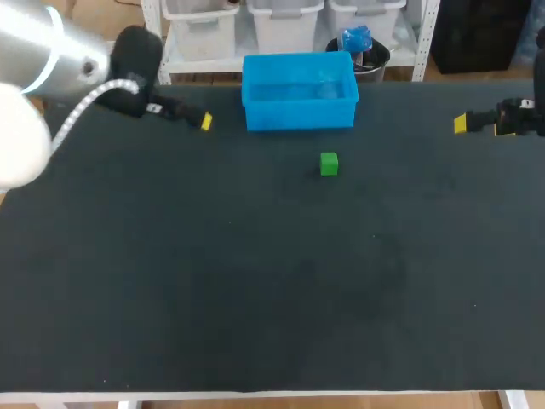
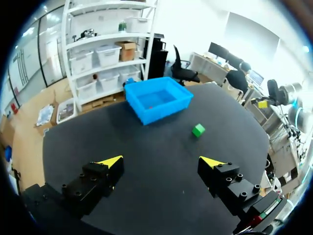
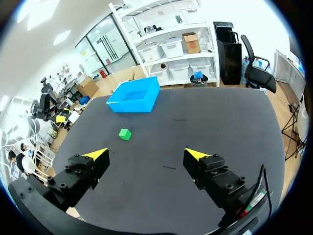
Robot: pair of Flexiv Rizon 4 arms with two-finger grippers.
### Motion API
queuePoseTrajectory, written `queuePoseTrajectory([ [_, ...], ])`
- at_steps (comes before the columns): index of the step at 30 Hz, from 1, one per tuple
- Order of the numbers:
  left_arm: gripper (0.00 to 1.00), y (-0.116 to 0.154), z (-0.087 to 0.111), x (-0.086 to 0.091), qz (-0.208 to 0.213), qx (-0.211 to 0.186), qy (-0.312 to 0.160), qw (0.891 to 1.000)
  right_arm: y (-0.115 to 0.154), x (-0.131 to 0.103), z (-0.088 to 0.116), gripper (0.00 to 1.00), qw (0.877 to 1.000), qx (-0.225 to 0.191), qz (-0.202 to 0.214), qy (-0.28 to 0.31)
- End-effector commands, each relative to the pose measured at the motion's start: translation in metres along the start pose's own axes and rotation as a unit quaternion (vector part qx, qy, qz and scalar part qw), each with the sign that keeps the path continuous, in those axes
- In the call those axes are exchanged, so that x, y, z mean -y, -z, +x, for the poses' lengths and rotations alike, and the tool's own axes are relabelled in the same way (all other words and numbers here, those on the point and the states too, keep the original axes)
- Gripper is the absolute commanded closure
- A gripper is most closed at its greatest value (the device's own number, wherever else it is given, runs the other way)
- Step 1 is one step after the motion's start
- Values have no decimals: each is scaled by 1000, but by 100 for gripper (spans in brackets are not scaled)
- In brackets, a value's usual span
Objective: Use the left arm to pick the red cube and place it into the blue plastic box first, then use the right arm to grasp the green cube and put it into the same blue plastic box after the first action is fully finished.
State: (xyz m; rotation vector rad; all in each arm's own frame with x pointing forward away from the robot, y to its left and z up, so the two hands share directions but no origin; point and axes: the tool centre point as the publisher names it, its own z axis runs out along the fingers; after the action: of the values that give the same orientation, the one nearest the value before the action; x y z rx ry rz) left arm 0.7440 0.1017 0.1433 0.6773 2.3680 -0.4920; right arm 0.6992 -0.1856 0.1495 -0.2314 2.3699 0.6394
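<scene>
The blue plastic box [image 1: 298, 113] stands at the far middle of the black table, to the right of my left gripper [image 2: 164, 111] and further off to the left of my right gripper [image 3: 132, 105]. The green cube [image 1: 329, 164] sits on the table just in front of the box, toward its right end [image 2: 198, 129] [image 3: 125, 133]. No red cube shows plainly in any view, and the box's near wall hides part of its inside. My left gripper [image 1: 204, 121] hangs open and empty left of the box [image 2: 164, 160]. My right gripper [image 1: 461, 123] hangs open and empty at the far right [image 3: 146, 152].
The dark tabletop [image 1: 272, 281] stretches wide between the cube and the front edge [image 1: 272, 394]. My left arm's silver link [image 1: 51, 51] fills the upper left corner of the head view.
</scene>
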Motion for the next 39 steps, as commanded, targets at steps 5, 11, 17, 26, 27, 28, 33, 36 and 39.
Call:
queuePoseTrajectory([
  [5, 0, 49, 27, -2, 27, 27, -16, 999, -1, 0, 0, 0, 1000, 0, 1, 0],
  [11, 0, 50, 27, -2, 31, 26, -18, 999, -1, 0, 0, 0, 1000, 0, 1, 0],
  [17, 0, 50, 27, -2, 31, 26, -18, 999, -7, -16, -18, 0, 998, -25, 51, 39],
  [26, 0, 50, 27, -2, 31, 26, -18, 999, -61, -76, -37, 0, 989, -96, 82, 82],
  [27, 0, 50, 27, -2, 31, 26, -18, 999, -69, -83, -37, 0, 987, -107, 91, 83],
  [28, 0, 50, 27, -2, 31, 26, -18, 999, -76, -87, -36, 0, 986, -113, 94, 80],
  [33, 0, 50, 27, -2, 31, 26, -18, 999, -102, -102, -31, 0, 981, -141, 126, 43],
  [36, 0, 50, 27, -2, 31, 26, -18, 999, -112, -108, -29, 0, 978, -165, 128, 27],
  [39, 0, 50, 27, -2, 31, 26, -18, 999, -113, -111, -28, 0, 978, -165, 121, 33],
])
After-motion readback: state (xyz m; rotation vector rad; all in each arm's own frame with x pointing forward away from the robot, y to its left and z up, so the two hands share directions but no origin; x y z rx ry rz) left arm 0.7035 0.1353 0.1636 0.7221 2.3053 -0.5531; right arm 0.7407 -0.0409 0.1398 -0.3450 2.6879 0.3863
